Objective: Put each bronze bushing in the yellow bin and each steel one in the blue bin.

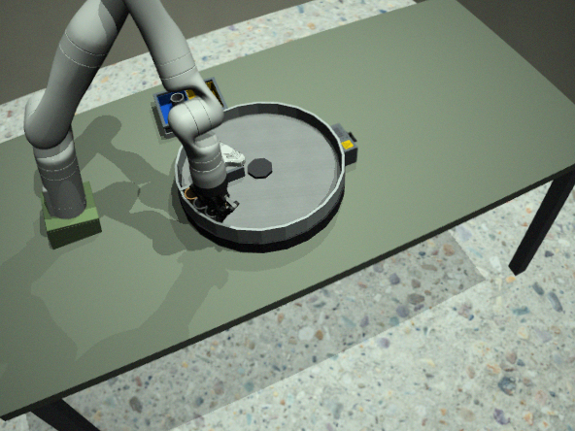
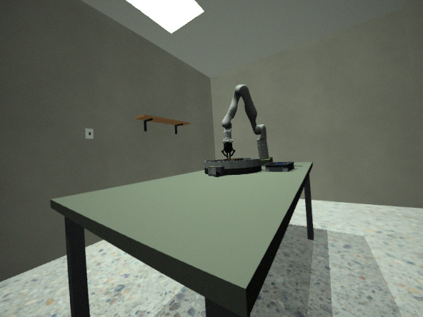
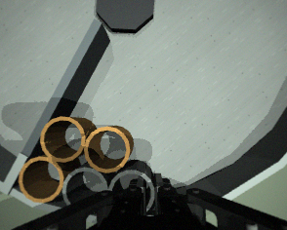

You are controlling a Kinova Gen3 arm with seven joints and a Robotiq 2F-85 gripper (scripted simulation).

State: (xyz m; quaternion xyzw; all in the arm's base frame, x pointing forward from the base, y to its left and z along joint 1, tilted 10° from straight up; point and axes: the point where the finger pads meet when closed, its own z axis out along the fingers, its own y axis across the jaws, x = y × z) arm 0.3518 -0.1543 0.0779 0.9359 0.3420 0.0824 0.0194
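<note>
Three bronze bushings (image 3: 62,138) (image 3: 108,148) (image 3: 40,179) and two steel bushings (image 3: 85,170) (image 3: 132,172) stand bunched together at the turntable's (image 1: 272,235) (image 2: 236,164) near-left rim. One of the bronze bushings (image 1: 189,193) also shows in the top view. My gripper (image 1: 220,209) (image 2: 228,156) (image 3: 149,183) reaches down inside the rim and is shut on the wall of the right steel bushing. The blue bin (image 1: 167,109) behind the turntable holds one steel bushing (image 1: 178,98). The yellow bin (image 1: 212,87) beside it is mostly hidden by my arm.
A dark octagonal hub (image 1: 259,168) (image 3: 124,15) sits at the turntable's centre, and a dark bar (image 3: 80,83) runs from it toward the bushings. A small box with a yellow button (image 1: 347,144) is on the right rim. The arm's green base block (image 1: 73,223) stands at the left.
</note>
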